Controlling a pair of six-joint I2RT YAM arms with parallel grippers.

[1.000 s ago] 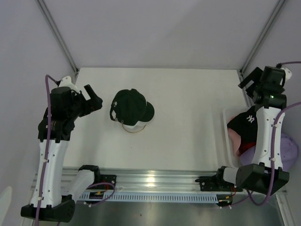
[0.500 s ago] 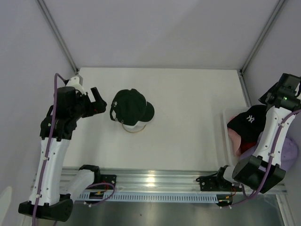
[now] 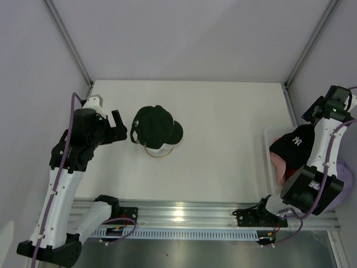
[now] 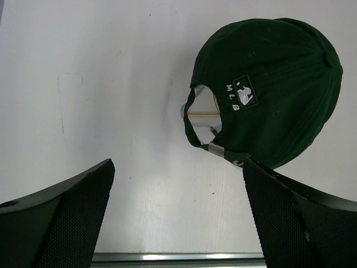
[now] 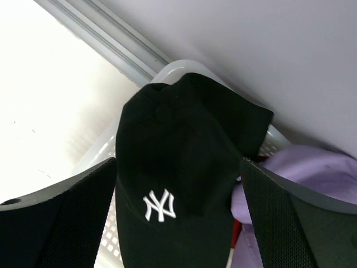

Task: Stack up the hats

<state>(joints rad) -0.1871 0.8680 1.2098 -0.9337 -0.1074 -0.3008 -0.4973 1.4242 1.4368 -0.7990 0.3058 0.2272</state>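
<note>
**One cap on the stand, four waiting in the basket, both grippers empty**

On the left, our left gripper (image 3: pixel 118 127) hovers just beside the dark green cap (image 3: pixel 156 127). Its jaws are spread wide and hold nothing. The wrist view shows the back of the cap, with its strap and a small white logo patch. This cap sits on the gold wire stand (image 3: pixel 158 153), left of centre on the white table (image 3: pixel 228 139). Only a thin ring of the stand shows under the cap.

On the far right, a white mesh basket (image 3: pixel 267 137) at the table's edge holds the other caps in a loose pile. The black cap with white logo (image 3: pixel 294 145) lies on top. A pink cap (image 3: pixel 277 164) and a sliver of a red cap (image 3: pixel 286 177) peek out below it. The lavender cap (image 3: pixel 347 177) spills over the basket's outer side.

Our right gripper (image 5: pixel 178 162) hangs above the black cap, its jaws wide apart and empty. We see no contact with the fabric.

We judge the step in hand to be fetching the second cap. The next move would call for lowering the right gripper onto the black cap's crown and pinching the soft fabric. It would then lift the cap free of the pile without dragging the others, and carry it left to settle over the green one.
</note>
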